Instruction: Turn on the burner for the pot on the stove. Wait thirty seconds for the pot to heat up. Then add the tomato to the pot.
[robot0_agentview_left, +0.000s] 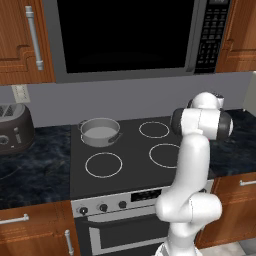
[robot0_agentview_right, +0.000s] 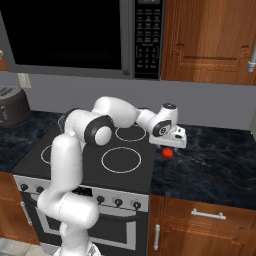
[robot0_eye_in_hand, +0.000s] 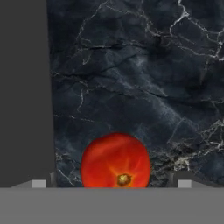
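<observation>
On the dark marbled counter (robot0_agentview_right: 210, 165) right of the black glass stove (robot0_agentview_right: 95, 165), the white arm is reaching out, its gripper (robot0_agentview_right: 170, 146) hanging fingers-apart over the small bright red tomato (robot0_eye_in_hand: 115, 161).

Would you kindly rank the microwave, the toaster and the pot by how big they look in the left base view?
1. Microwave, by far the largest.
2. Toaster, cut off by the left edge.
3. Pot, smallest, though it sits farther back than the toaster, so that gap is less certain.

Even, soft rendered light, no hard shadows or glare; low-resolution frames, slightly blurry, no edge distortion
</observation>
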